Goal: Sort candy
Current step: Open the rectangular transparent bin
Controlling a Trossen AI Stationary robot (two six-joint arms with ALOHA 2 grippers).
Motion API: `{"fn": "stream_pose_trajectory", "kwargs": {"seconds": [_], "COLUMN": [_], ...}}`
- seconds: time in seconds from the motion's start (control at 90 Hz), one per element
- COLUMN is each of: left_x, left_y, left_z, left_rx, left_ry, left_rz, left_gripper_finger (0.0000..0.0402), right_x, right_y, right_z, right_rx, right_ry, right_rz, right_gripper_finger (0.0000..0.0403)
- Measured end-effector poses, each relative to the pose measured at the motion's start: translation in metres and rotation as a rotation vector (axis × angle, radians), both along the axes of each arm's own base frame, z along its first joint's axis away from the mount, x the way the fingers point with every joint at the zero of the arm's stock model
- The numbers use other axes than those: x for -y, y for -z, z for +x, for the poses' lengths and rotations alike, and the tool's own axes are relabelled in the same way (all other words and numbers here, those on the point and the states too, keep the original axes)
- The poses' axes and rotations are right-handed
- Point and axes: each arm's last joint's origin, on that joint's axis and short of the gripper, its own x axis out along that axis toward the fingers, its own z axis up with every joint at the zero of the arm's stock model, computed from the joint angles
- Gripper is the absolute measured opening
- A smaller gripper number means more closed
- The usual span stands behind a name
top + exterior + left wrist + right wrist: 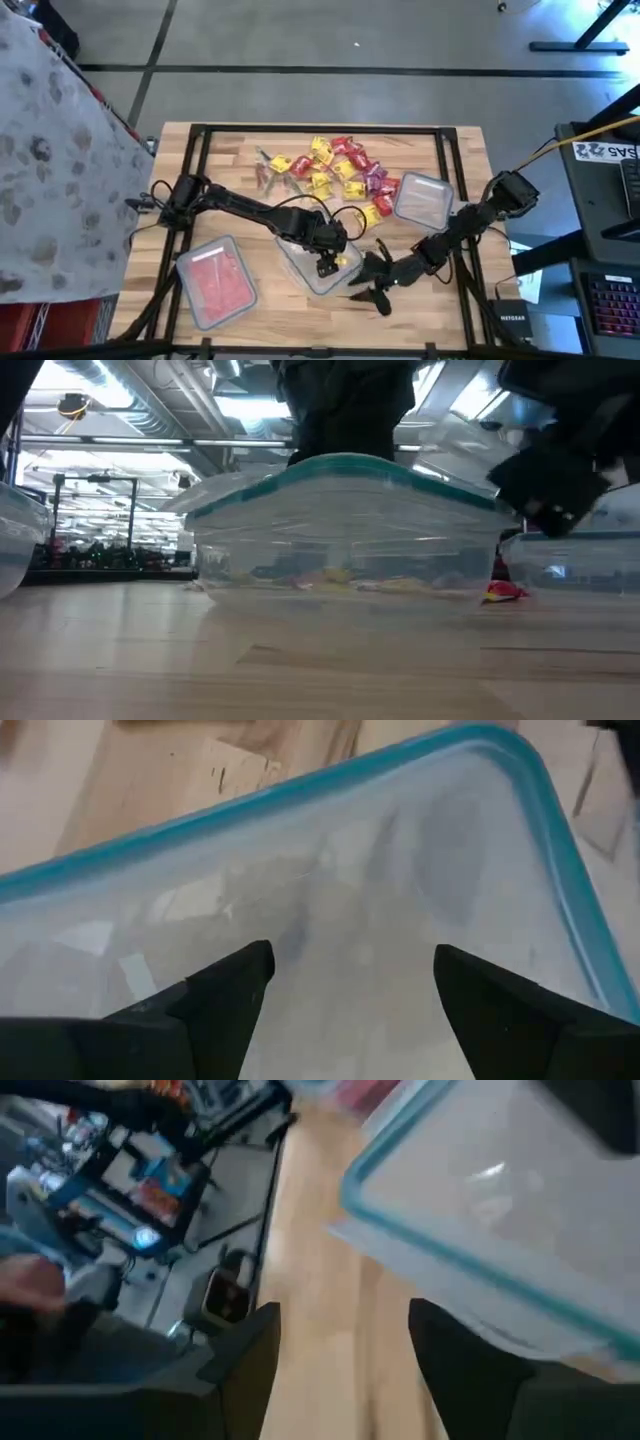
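1. Candy sits in a loose heap on the table, toward the far edge and a bit right of centre: red, yellow and purple wrapped pieces, touching and overlapping.
2. Three clear tubs: one with red pieces near the near-left corner, a middle tub at the near edge, and a third just right of the heap.
3. The middle tub looks empty; the low view shows the heap behind it through its clear walls. The red piece seen beside it there is part of the heap.
4. Left gripper is over the middle tub, fingers apart, nothing between them in its wrist view.
5. Right gripper hangs low at the near edge, just right of that tub, fingers spread, nothing held.
6. Handling, our read: pieces are very light, wrappers slick and crinkly, the core probably soft enough to give. Not fragile.
7. Where to grab: pinch across the body of one piece, not the twisted wrapper ends, since those likely slip or tear.
8. Take pieces from the heap's outer rim, where the fingers can straddle one alone; in the middle we risk lifting two.
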Motion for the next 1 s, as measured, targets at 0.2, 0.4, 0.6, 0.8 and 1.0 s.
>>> {"fn": "stream_pose_trajectory", "kwargs": {"seconds": [0.2,0.4,0.6,0.8,1.0], "left_x": [0.001,0.001,-0.001,-0.007,-0.017], "left_y": [-0.005,-0.049,-0.096,-0.077,-0.038], "left_z": [0.001,0.000,-0.002,-0.018,-0.038], "left_rx": [-0.002,0.077,0.144,-0.048,-0.211], "left_ry": [0.020,0.005,-0.074,-0.258,-0.354], "left_rz": [0.018,0.073,0.068,0.091,0.125], "left_gripper_finger": [0.0274,0.0274,0.0274,0.0274,0.0274], "right_x": [0.002,0.023,0.058,0.081,0.075], "right_y": [-0.016,-0.064,-0.064,-0.039,-0.024], "right_z": [-0.011,-0.020,-0.014,0.004,0.022], "right_rx": [-0.305,-0.409,-0.531,-0.638,-0.628], "right_ry": [-0.045,0.160,0.461,0.532,0.408], "right_rz": [0.010,-0.214,-0.331,-0.294,-0.224], "right_gripper_finger": [0.0209,0.0209,0.0209,0.0209,0.0209]}}
